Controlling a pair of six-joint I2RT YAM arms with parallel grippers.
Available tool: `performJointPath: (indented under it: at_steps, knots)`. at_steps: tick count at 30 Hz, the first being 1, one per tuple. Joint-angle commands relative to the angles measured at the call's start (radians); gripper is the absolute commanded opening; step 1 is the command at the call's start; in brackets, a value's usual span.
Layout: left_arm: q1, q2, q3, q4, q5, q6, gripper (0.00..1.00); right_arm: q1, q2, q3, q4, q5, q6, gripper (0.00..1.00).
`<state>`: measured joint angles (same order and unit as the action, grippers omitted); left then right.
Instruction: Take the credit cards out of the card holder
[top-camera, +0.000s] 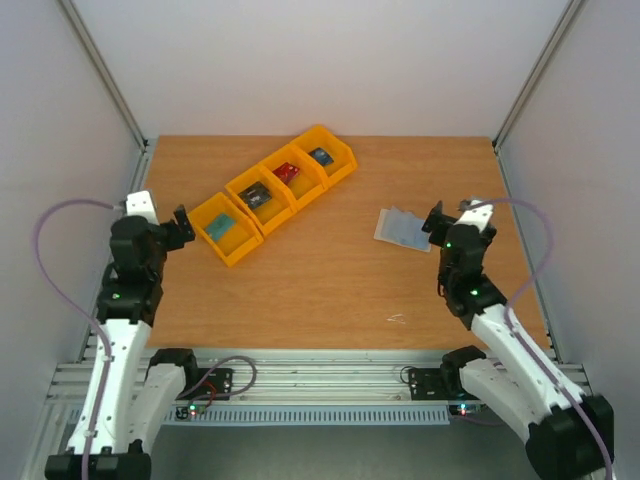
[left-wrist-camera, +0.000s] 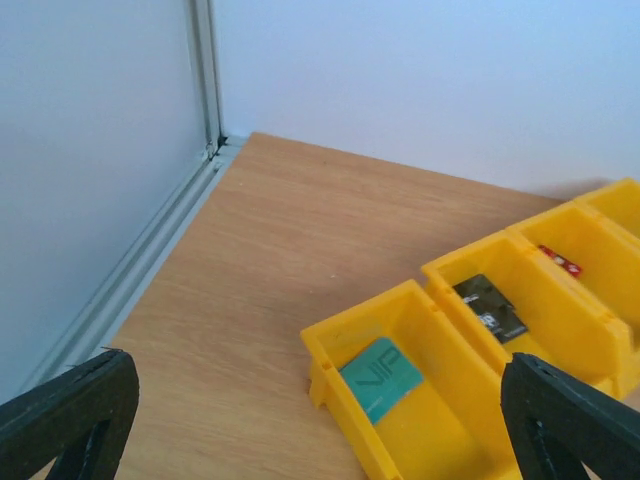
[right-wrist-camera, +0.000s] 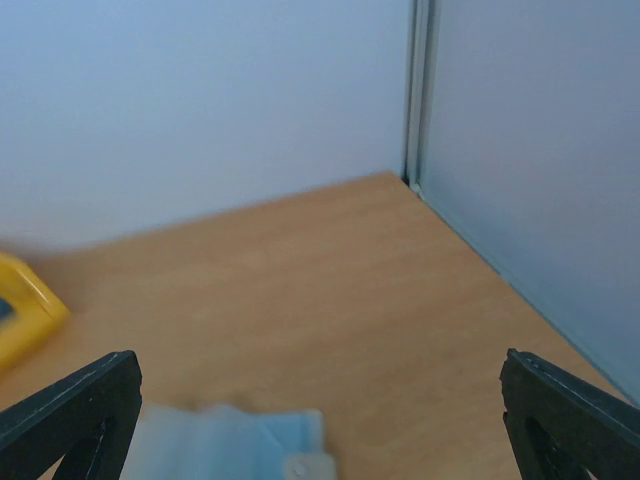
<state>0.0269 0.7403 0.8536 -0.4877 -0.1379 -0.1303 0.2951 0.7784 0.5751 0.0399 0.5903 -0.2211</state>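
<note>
The left pincer (top-camera: 183, 226) stands wide open with nothing between its fingers (left-wrist-camera: 70, 420). Just ahead of it, a little to its right, begins a row of four yellow bins (top-camera: 272, 190) that runs away from it in a slant across the table (top-camera: 330, 290). The bin closest to this pincer holds a teal card (left-wrist-camera: 380, 378) lying flat. The next bin along holds the black card (left-wrist-camera: 490, 307) with pale marks. The third, farther off, holds the red card (left-wrist-camera: 562, 262), of which the left wrist view catches only an edge. The farthest bin from this pincer holds a dark bluish card (top-camera: 320, 156), seen only from above.

The right pincer (top-camera: 435, 228) is also spread as wide as it goes and grips nothing. The card holder (top-camera: 402, 228) lies flat on the table just in front of it, well below the fingertips. In the right wrist view it shows as a blurred pale patch low between the two fingers (right-wrist-camera: 70, 420). Whether anything sits inside it, I cannot tell. The end of the bin row lies off to this pincer's left, well apart from the holder. A small pale scrap (top-camera: 397, 319) lies on the table nearer this arm's base.
</note>
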Motion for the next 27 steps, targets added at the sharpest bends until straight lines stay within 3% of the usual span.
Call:
performJointPath:
  at_steps: [1, 5, 7, 9, 11, 14, 17, 20, 24, 27]
  knots:
    - [0.005, -0.002, -0.269, 0.523, -0.078, -0.051, 0.99, -0.001, 0.121, -0.114, 0.399, 0.076, -0.216, 0.98]
    - [0.004, 0.089, -0.437, 0.769, -0.116, -0.038, 0.99, -0.005, 0.288, -0.23, 0.71, 0.009, -0.31, 0.99]
    - [0.005, 0.111, -0.578, 1.055, -0.004, 0.046, 0.99, -0.018, 0.379, -0.284, 0.87, 0.0, -0.345, 0.99]
    - [0.004, 0.151, -0.708, 1.265, 0.098, 0.164, 0.99, -0.059, 0.437, -0.318, 0.925, -0.045, -0.291, 0.99]
    - [0.005, 0.199, -0.711, 1.246, 0.081, 0.131, 0.99, -0.107, 0.483, -0.326, 0.915, -0.154, -0.254, 0.98]
    - [0.005, 0.273, -0.712, 1.23, -0.061, -0.069, 0.99, -0.138, 0.51, -0.266, 0.861, -0.28, -0.289, 0.98]
    - [0.005, 0.347, -0.714, 1.294, -0.133, -0.062, 0.99, -0.155, 0.563, -0.195, 0.756, -0.337, -0.368, 0.99]
    - [0.004, 0.42, -0.669, 1.309, -0.137, -0.069, 0.99, -0.168, 0.581, -0.207, 0.734, -0.32, -0.321, 0.99]
    - [0.005, 0.531, -0.612, 1.36, -0.031, -0.027, 0.99, -0.2, 0.713, -0.252, 0.899, -0.444, -0.331, 0.99]
    - [0.007, 0.642, -0.577, 1.406, -0.07, 0.022, 0.99, -0.252, 0.798, -0.24, 0.956, -0.481, -0.284, 0.99]
